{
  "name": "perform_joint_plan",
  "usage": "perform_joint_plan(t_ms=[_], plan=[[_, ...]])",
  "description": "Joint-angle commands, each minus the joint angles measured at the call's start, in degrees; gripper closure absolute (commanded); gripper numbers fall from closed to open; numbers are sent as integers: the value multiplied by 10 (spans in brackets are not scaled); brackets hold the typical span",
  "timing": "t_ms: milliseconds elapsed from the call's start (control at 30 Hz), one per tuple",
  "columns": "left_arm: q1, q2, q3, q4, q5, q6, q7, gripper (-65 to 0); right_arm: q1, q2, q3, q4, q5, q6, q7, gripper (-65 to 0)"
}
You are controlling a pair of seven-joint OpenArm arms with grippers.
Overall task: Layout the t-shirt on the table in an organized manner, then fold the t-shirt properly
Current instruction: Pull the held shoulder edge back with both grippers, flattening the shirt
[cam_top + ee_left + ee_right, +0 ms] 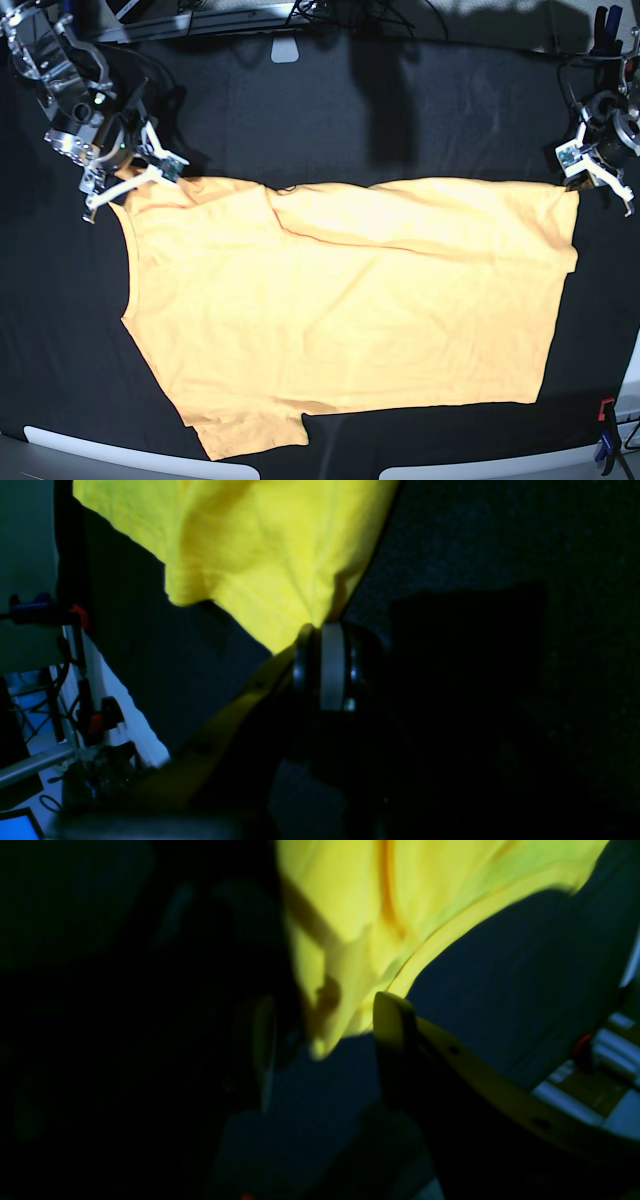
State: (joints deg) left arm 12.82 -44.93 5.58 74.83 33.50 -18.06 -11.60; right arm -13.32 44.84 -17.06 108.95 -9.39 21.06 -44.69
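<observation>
Left end effector [327, 667], at the upper right of the base view, is clamped on a corner of the yellow-orange t-shirt [340, 300]. Right end effector [325, 1040], at the upper left of that view, stands with its fingers spread, a shirt corner between them and none of it gripped. Spread mostly flat, the shirt fills the middle of the black table [300, 110].
</observation>
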Motion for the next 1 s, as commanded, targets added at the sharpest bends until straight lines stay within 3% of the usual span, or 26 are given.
perform_joint_plan(t_ms=[0, 167, 300, 400, 533, 700, 833, 967], plan=[[-6, -13, -5, 6, -1, 8, -5, 0, 6, 3, 6, 4, -10, -2, 16, -306], [-6, -13, -5, 6, -1, 9, -5, 0, 6, -27, 4, -21, -59, 53, 64, -306], [-6, -13, -5, 6, -1, 9, -5, 0, 7, -34, 4, -58, -110, 45, 100, -305], [-6, -13, -5, 6, -1, 9, -5, 0, 11, -33, 4, -73, -134, 17, 97, -305], [-6, -13, -5, 6, -1, 9, -5, 0, 11, -23, 4, -75, -147, 10, 95, -300], [-6, -13, -5, 6, -1, 9, -5, 0, 11, 0, 4, -75, -160, 10, 84, -182], [-6, -13, -5, 6, -16, 9, -5, 0, 11, 5, 4, -75, -160, -20, 84, -5], [-2, -14, -5, 6, -50, 8, -5, 0, 11, 6, 4, -74, -160, -21, 83, 0]])
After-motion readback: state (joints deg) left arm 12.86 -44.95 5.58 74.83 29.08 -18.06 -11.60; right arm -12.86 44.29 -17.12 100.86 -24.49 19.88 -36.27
